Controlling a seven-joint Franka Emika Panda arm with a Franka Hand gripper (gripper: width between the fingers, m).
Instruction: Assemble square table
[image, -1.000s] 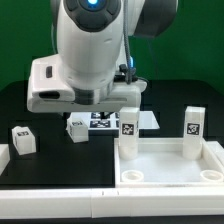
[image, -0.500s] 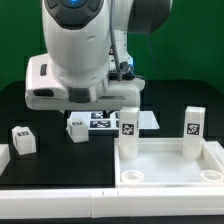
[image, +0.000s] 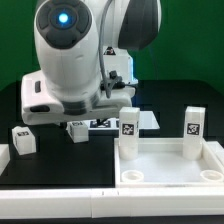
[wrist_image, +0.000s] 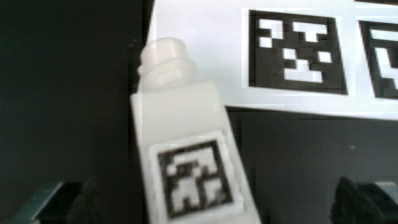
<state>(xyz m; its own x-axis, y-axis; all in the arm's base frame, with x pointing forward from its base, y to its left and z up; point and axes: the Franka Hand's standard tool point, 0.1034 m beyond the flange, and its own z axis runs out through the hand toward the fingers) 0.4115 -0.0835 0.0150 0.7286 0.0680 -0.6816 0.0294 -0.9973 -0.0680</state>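
Note:
The square tabletop slab (image: 170, 181) lies at the exterior view's right, with round holes at its near corners. Two tagged white legs (image: 129, 123) (image: 193, 122) stand upright at its far corners. A third leg (image: 22, 139) lies loose at the left. A fourth leg (image: 78, 128) lies beside the marker board (image: 122, 121), right under my gripper (image: 83, 113). In the wrist view this leg (wrist_image: 183, 140) lies lengthwise, tag up, threaded end away. My gripper (wrist_image: 210, 203) is open and empty, its dark fingertips (wrist_image: 50, 201) on either side of the leg's tagged end, apart from it.
The marker board (wrist_image: 302, 50) lies just beyond the leg's threaded end. A plain white block (image: 3, 155) sits at the left edge, and a white strip (image: 60, 196) runs along the table's front. The table top is black.
The arm has swung toward the exterior view's left and sunk a little over the lying leg. The legs and the slab have not moved.

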